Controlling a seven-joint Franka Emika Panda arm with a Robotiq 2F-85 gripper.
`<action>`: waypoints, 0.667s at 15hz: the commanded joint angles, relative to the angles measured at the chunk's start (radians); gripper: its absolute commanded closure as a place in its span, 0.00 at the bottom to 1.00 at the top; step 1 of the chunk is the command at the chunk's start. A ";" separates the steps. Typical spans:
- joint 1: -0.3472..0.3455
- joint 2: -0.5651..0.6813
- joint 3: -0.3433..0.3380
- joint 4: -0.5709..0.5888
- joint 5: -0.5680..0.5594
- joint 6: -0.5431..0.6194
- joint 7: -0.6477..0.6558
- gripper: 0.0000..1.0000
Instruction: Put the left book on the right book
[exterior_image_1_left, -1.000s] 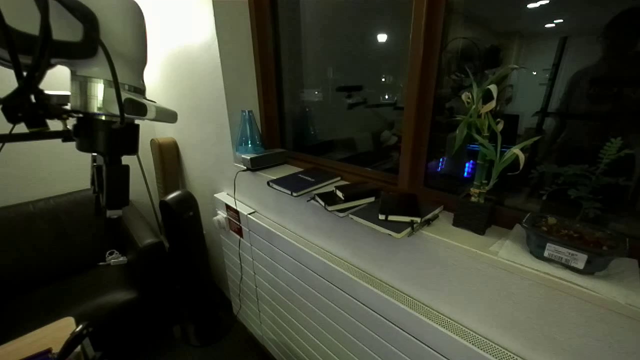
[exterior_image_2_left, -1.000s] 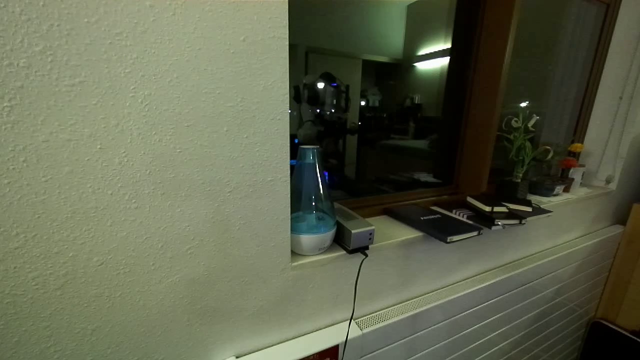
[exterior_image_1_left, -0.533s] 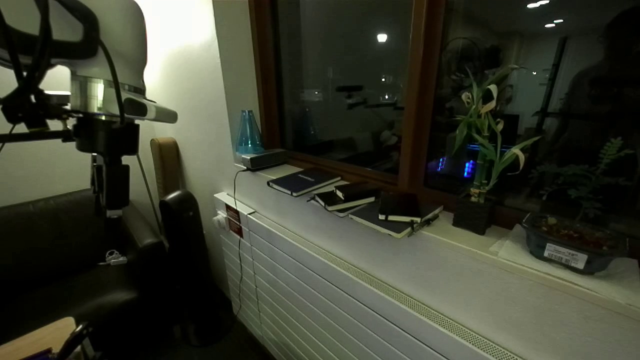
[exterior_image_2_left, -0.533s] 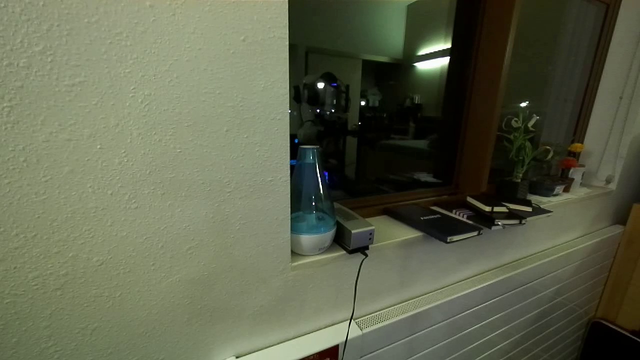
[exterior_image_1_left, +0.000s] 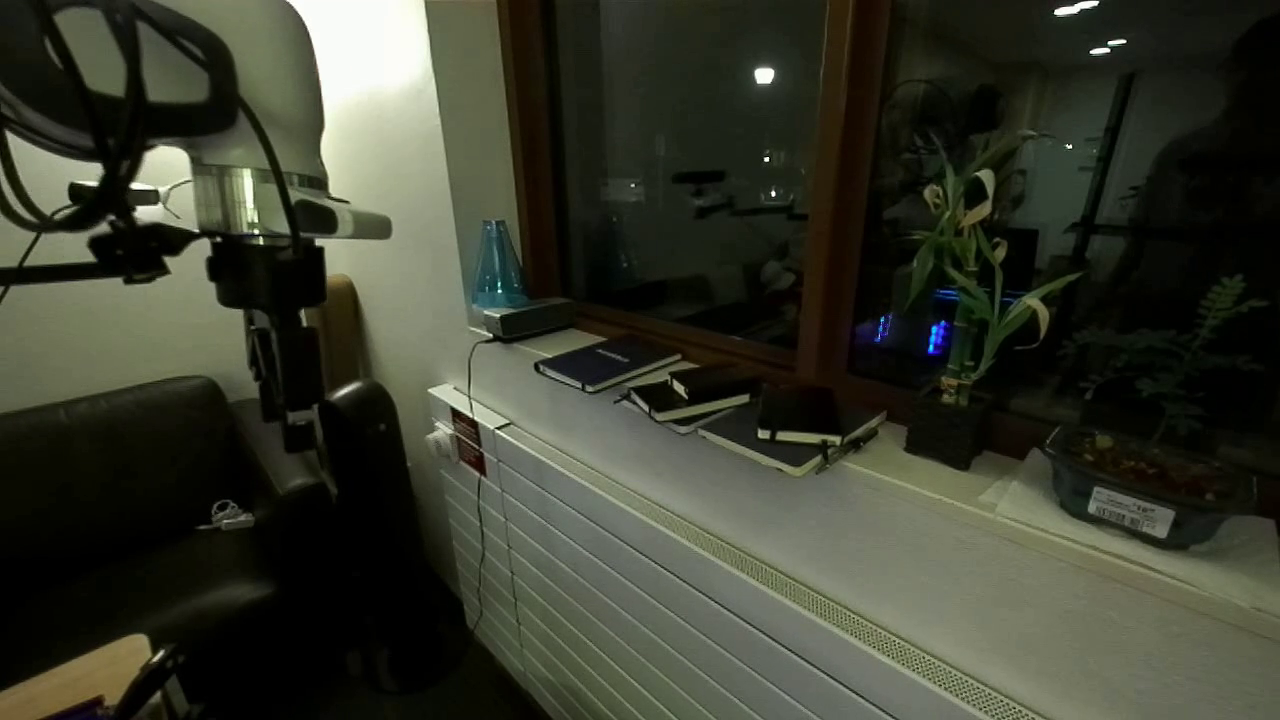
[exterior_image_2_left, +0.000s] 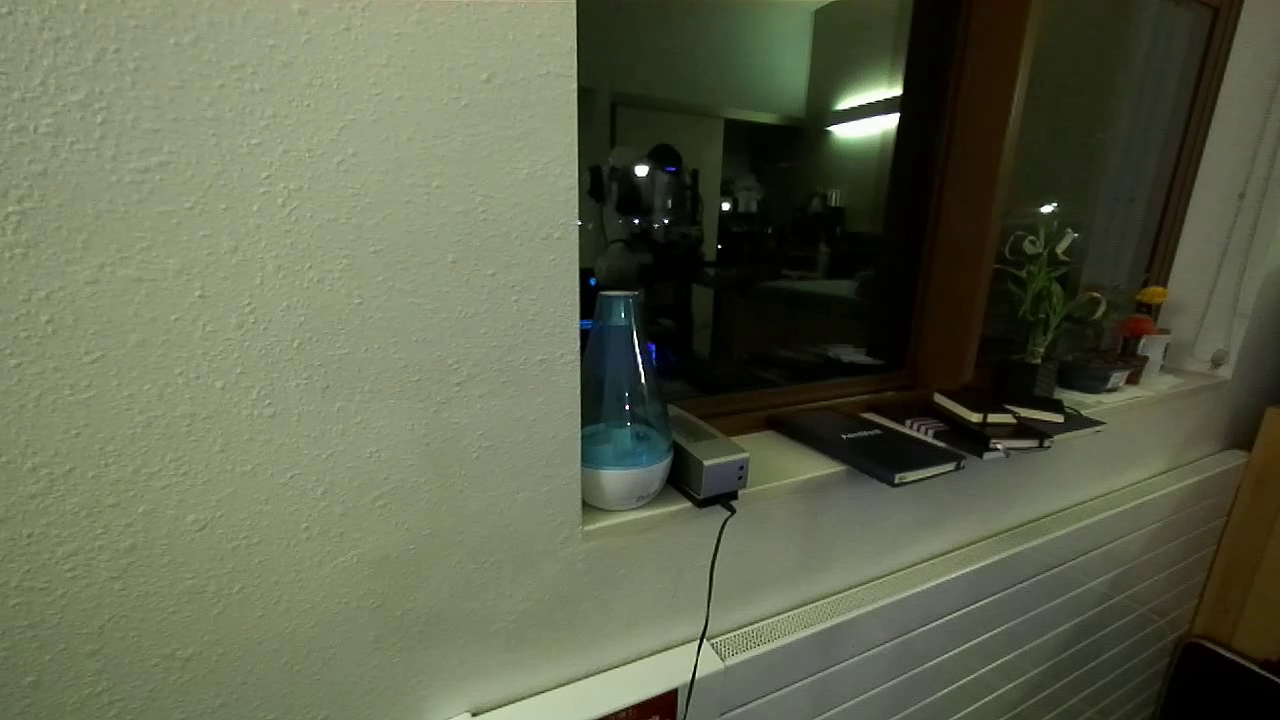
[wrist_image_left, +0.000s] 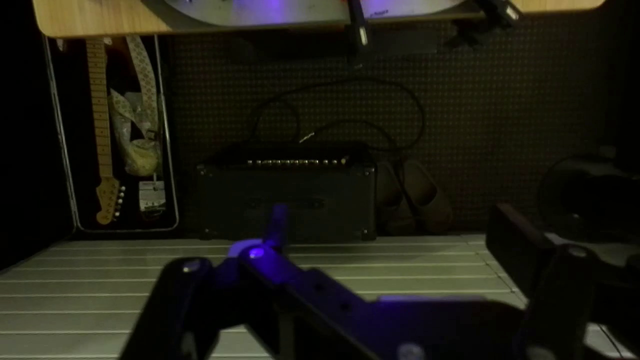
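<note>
Left book (exterior_image_1_left: 714, 381) near right book (exterior_image_1_left: 800, 410), end effector (exterior_image_1_left: 290, 425) well apart

Open air lies before and above the tabletop (exterior_image_2_left: 792, 458); the tool (exterior_image_1_left: 287, 428) hangs well apart from it. At the back, the window frame (exterior_image_1_left: 843, 200) bars the way. A bare strip separates the grey box (exterior_image_1_left: 532, 319) from the lettered book (exterior_image_1_left: 605, 364), whose front corner juts past the tabletop's edge; the middle pile (exterior_image_1_left: 714, 381) and right pile (exterior_image_1_left: 798, 414) crowd together, a potted plant (exterior_image_1_left: 945, 432) just beside the latter.
</note>
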 joint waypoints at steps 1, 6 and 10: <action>-0.005 0.156 0.011 0.081 0.047 0.134 0.056 0.00; 0.001 0.327 0.041 0.185 0.095 0.300 0.159 0.00; 0.014 0.458 0.084 0.270 0.064 0.367 0.211 0.00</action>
